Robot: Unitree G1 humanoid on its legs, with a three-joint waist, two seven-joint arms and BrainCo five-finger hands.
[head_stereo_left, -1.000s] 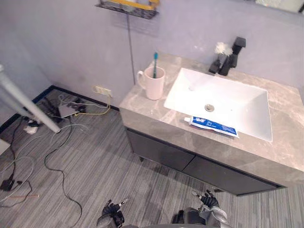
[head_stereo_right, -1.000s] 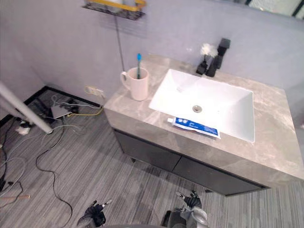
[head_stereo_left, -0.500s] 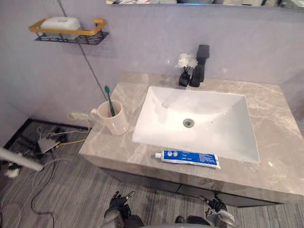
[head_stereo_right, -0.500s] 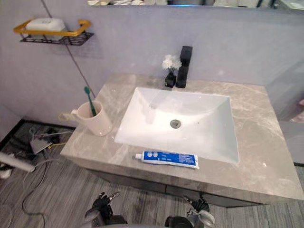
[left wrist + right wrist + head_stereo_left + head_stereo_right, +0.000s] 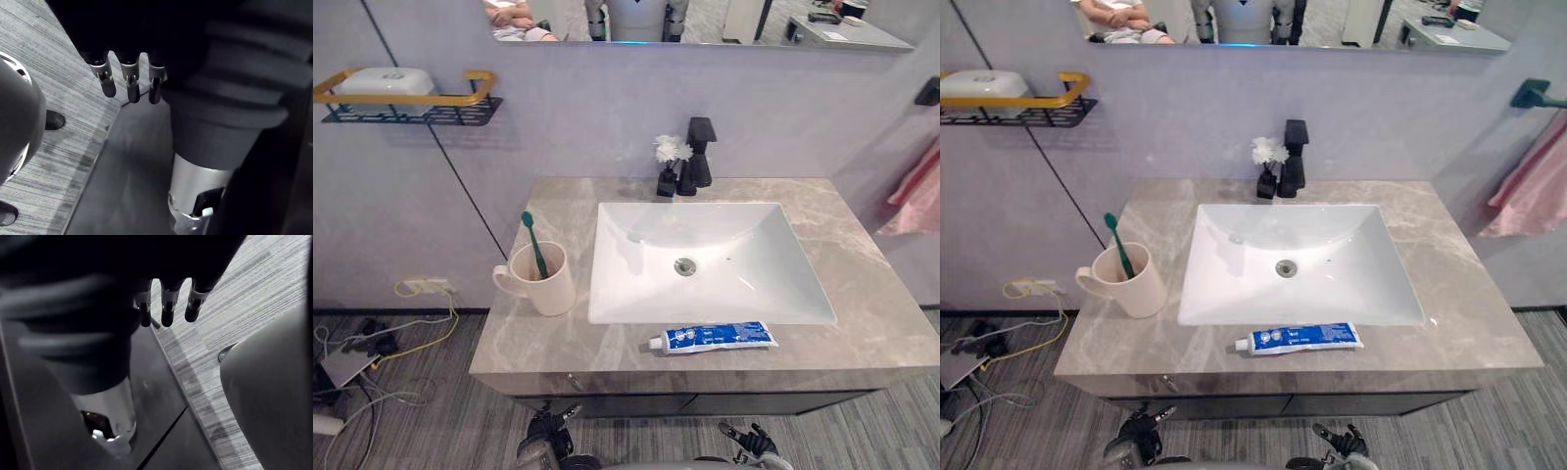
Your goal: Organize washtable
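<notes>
The toothpaste tube (image 5: 713, 338) is seen lying flat on the front strip of the washtable (image 5: 862, 284), just beside the near rim of the white basin (image 5: 705, 259), its cap turned toward the mug (image 5: 540, 282). It is held by neither hand and lies well apart from all fingers, somewhat closer to those of the right hand than of the left. As the one loose item, it is judged the likely thing to be tidied. The mug stands upright beyond the left hand's fingers, with a green toothbrush (image 5: 534, 242) leaned inside it, so that pair appears already put away. The left hand (image 5: 545, 443) and right hand (image 5: 751, 446) are hung low in front of the cabinet, below the counter's edge. In the wrist views the left fingers (image 5: 128, 81) and right fingers (image 5: 166, 308) are shown straight and relaxed, nothing being grasped, presumably because no reach has been started. Farthest from the fingers, a black faucet (image 5: 699, 152) and a small flower vase (image 5: 668, 164) are set against the wall.
</notes>
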